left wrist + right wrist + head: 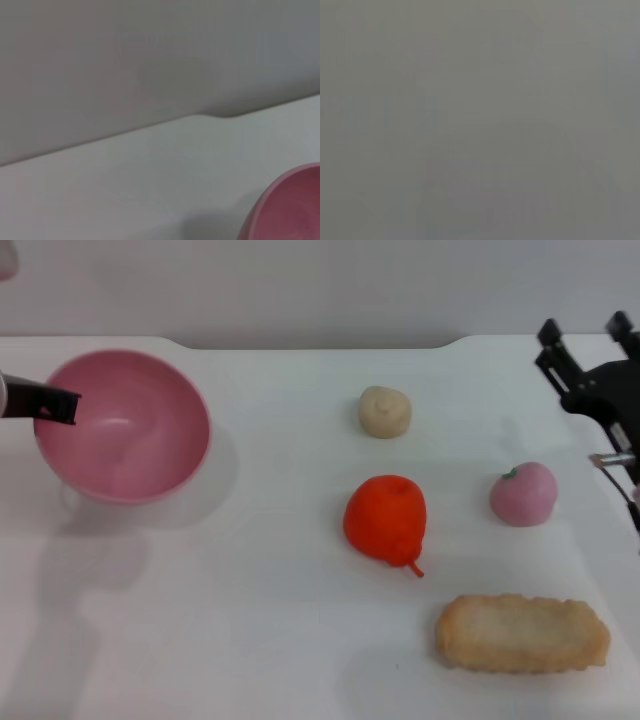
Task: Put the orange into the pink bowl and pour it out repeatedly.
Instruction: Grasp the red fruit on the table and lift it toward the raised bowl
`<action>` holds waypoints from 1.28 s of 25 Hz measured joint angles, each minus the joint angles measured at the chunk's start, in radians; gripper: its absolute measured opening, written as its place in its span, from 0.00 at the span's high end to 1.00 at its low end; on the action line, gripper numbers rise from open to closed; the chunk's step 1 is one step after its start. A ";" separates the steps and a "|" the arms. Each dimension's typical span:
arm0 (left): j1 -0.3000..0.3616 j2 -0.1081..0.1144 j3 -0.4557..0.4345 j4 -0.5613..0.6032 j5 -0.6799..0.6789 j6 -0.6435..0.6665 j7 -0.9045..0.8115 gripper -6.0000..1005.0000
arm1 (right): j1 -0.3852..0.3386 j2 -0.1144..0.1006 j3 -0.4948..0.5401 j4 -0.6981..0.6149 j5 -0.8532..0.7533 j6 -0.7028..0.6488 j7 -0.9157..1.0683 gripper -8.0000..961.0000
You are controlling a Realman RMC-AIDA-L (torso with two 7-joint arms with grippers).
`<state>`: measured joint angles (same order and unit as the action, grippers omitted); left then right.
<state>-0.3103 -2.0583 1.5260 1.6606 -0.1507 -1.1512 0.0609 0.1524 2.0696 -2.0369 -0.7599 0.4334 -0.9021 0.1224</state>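
The orange [385,520] lies on the white table [250,640] near the middle, its stem toward the front. The pink bowl [125,425] is at the far left, tilted with its empty inside facing me and a shadow under it. My left gripper [58,405] is shut on the bowl's left rim, one dark finger reaching inside. The bowl's edge also shows in the left wrist view [290,210]. My right gripper [585,340] is open and empty at the far right edge, well away from the orange.
A beige bun [385,411] lies behind the orange. A pink peach-like fruit [523,493] lies to the orange's right. A long tan bread piece [522,633] lies at the front right. The right wrist view shows only plain grey.
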 joint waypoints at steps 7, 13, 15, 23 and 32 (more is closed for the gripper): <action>-0.002 0.000 0.000 0.032 -0.001 -0.010 -0.003 0.95 | -0.085 0.003 0.070 -0.339 -0.140 0.444 -0.014 0.28; -0.008 0.000 -0.007 0.018 -0.002 0.017 0.000 0.95 | -0.068 -0.001 0.123 -0.807 -0.224 1.166 -0.018 0.28; -0.008 0.000 -0.007 0.018 -0.002 0.017 0.000 0.95 | -0.055 -0.001 0.127 -0.844 -0.220 1.231 -0.018 0.28; -0.033 0.003 -0.017 0.013 -0.002 0.054 0.006 0.95 | 0.017 0.002 0.128 -0.977 -0.046 1.612 -0.016 0.28; -0.083 0.003 -0.041 -0.045 -0.002 0.071 0.032 0.95 | 0.034 0.004 0.124 -0.956 -0.016 1.794 0.040 0.29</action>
<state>-0.3932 -2.0549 1.4850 1.6158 -0.1527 -1.0800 0.0926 0.1867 2.0734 -1.9128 -1.7157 0.4176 0.8921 0.1624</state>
